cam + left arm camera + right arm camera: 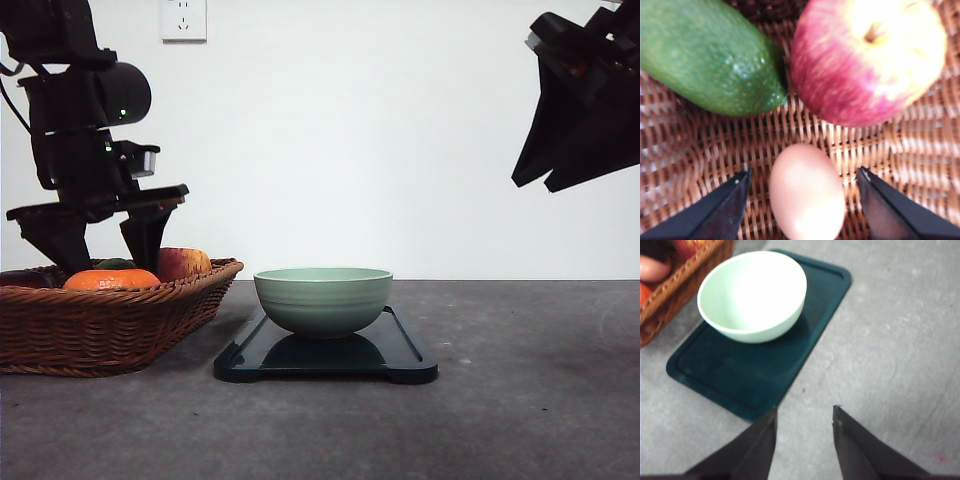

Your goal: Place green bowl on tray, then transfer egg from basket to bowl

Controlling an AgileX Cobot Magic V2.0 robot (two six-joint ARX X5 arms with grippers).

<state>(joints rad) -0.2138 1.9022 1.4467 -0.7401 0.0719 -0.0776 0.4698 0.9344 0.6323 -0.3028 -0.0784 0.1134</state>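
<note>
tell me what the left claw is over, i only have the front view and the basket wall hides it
Observer: The left wrist view shows the left claw open, with the egg lying between its fingers, not yet pinched.
Operator: anything crowding the egg
Observer: Yes, a red and yellow apple and a green avocado-like fruit lie just beyond it on the basket weave.
Operator: is the bowl empty, i only see its side
Observer: The right wrist view looks down into the green bowl; it is empty and sits toward one end of the tray.
Operator: right claw
Observer: The right claw is open, holding nothing, over bare table beside the tray.
</note>
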